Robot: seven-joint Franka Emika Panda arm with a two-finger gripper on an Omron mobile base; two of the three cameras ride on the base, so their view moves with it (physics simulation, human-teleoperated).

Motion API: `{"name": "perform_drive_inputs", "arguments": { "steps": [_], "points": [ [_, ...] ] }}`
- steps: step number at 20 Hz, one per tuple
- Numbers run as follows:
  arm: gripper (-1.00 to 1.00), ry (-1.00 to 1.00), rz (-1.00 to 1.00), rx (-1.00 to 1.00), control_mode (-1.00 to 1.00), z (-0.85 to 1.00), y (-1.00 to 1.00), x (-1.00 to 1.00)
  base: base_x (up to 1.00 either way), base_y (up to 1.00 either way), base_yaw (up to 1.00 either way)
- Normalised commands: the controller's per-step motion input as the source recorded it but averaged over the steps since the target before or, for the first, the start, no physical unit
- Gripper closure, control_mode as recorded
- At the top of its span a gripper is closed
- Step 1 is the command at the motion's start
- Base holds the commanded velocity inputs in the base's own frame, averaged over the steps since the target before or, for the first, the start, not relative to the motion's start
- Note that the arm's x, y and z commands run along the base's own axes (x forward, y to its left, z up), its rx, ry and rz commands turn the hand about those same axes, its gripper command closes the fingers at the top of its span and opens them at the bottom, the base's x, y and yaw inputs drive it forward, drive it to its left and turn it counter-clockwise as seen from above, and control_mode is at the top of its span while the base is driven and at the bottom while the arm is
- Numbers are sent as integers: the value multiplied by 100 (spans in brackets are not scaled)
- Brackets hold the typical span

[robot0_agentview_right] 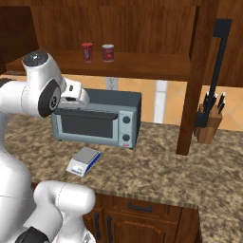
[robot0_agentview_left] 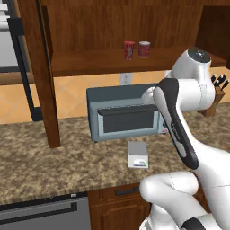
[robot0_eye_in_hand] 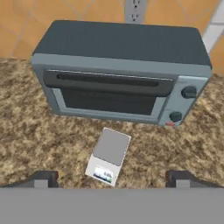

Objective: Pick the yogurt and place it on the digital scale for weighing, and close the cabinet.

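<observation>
The yogurt, a slim red cup with white markings, stands on the open cabinet's shelf just left of a wider red can. The right base view has the yogurt on the same shelf. The digital scale lies on the counter in front of the toaster oven, its top bare; the hand view has the scale below centre. My gripper hovers above the counter over the scale, open and holding nothing. Both cabinet doors stand open: the left door and the right door.
A grey-blue toaster oven sits at the back of the granite counter, under the shelf. A knife block stands at the right. The open doors' black handles jut toward me. Brown drawers run below the counter edge.
</observation>
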Motion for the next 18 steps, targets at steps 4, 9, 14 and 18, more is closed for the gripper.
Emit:
{"name": "perform_drive_inputs", "arguments": {
  "steps": [4, 9, 14, 18],
  "points": [
    [-100, -30, 0, 0, -100, 76, 1, -47, 0, 0, 0],
    [-100, -22, 0, 1, -100, 85, 0, -16, 0, 0, 0],
    [-100, -24, 0, 0, -100, 68, 0, 0, 0, 0, 0],
    [-100, -15, 0, 0, -100, 44, 0, 7, 0, 0, 0]
  ]
}}
